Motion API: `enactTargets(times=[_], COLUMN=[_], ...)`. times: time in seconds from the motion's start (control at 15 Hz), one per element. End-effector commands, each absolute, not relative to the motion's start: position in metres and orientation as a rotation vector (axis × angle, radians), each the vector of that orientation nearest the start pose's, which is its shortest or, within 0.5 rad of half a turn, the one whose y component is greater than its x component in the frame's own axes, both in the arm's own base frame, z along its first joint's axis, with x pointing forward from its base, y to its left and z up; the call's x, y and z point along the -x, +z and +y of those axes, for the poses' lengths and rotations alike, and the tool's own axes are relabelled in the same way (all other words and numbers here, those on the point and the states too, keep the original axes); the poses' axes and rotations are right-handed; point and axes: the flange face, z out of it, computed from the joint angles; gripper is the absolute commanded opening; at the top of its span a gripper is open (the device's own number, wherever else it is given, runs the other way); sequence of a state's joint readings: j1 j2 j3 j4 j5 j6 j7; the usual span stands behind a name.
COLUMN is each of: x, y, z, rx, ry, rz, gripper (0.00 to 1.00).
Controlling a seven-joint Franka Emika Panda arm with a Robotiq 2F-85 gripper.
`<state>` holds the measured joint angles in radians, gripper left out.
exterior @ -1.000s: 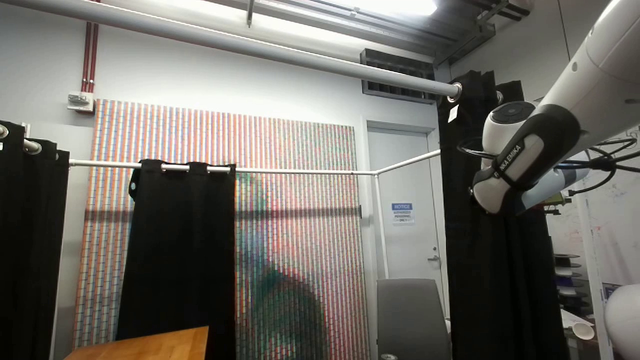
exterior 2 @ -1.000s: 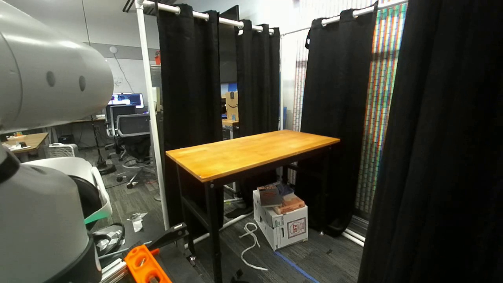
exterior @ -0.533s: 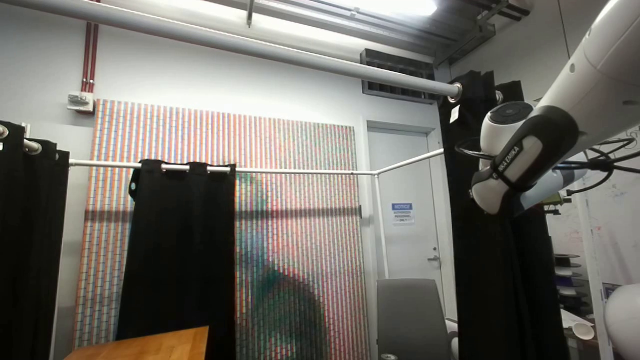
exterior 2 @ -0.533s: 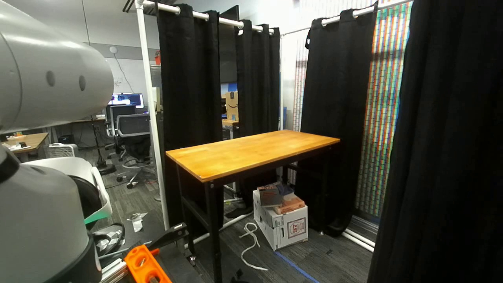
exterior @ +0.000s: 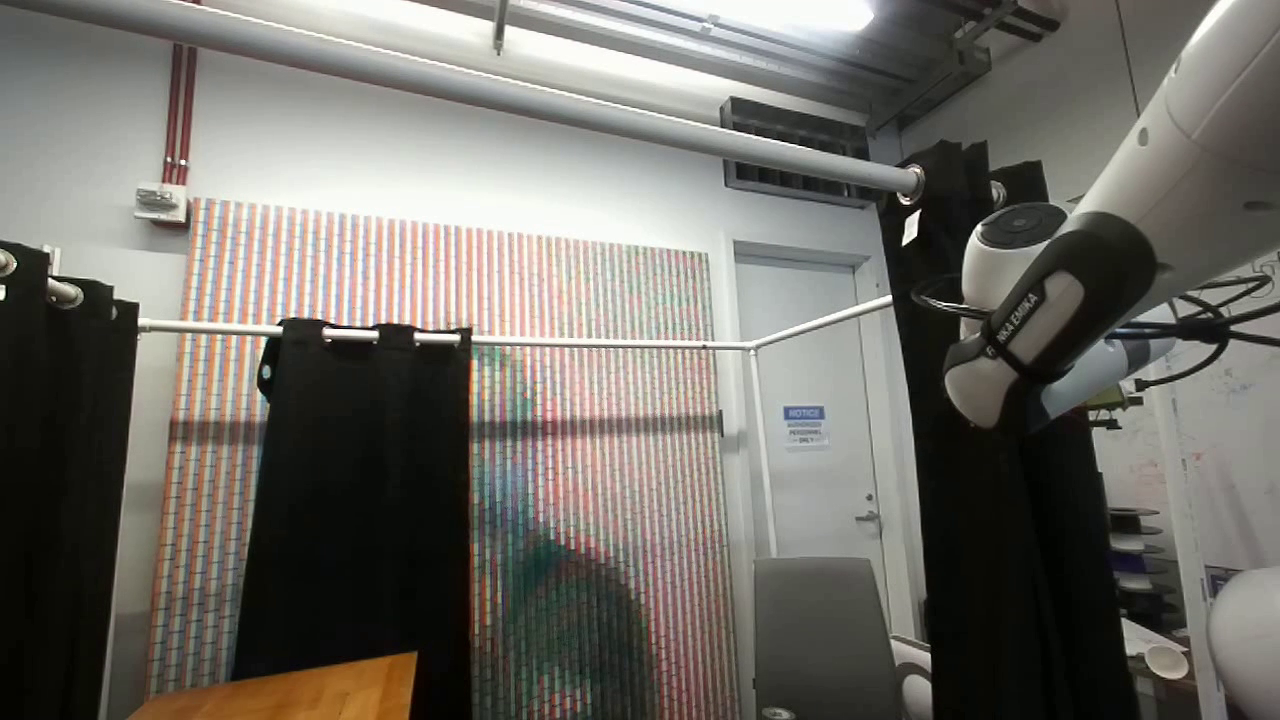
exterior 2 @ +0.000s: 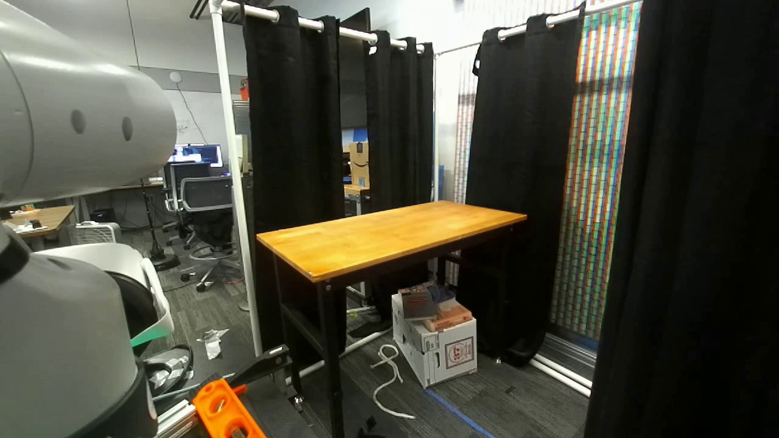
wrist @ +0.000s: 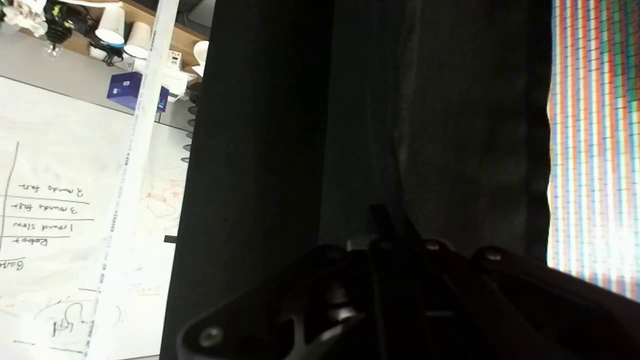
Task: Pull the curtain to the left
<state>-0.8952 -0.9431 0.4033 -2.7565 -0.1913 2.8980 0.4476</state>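
Now, wrist view | left: whiteboard (wrist: 55, 125) | centre: curtain (wrist: 360, 125), plain black, long vertical folds running to the top edge | lower centre: gripper (wrist: 396, 220), jaws pinching a crease of it | far right: striped panel (wrist: 595, 150)

Long black curtain (exterior 2: 700, 231) right of wooden table (exterior 2: 389, 236).

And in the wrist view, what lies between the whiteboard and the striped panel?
In the wrist view the black curtain hangs there, with the gripper in front of it.
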Motion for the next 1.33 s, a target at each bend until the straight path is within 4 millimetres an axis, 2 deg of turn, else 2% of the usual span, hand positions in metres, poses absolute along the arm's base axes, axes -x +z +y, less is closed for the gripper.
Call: enactTargets(times=[0.0, 0.13, 0.33, 0.53, 0.67, 0.73, 0.93, 1.27], x=[-0.317, -0.317, -0.322, -0.330, -0.332, -0.323, -0.317, -0.306], y=[0.577, 0.577, 0.575, 0.569, 0.568, 0.558, 0.558, 0.549], z=[-0.128, -0.124, -0.101, -0.053, -0.015, 0.002, 0.049, 0.111], rx=[-2.124, -2.129, -2.200, -2.345, -2.411, -2.426, -2.465, -2.472], ry=[1.282, 1.279, 1.254, 1.209, 1.184, 1.174, 1.141, 1.102], rz=[-0.850, -0.839, -0.756, -0.562, -0.425, -0.363, -0.205, 0.017], gripper=[0.04, 0.04, 0.03, 0.03, 0.02, 0.03, 0.02, 0.03])
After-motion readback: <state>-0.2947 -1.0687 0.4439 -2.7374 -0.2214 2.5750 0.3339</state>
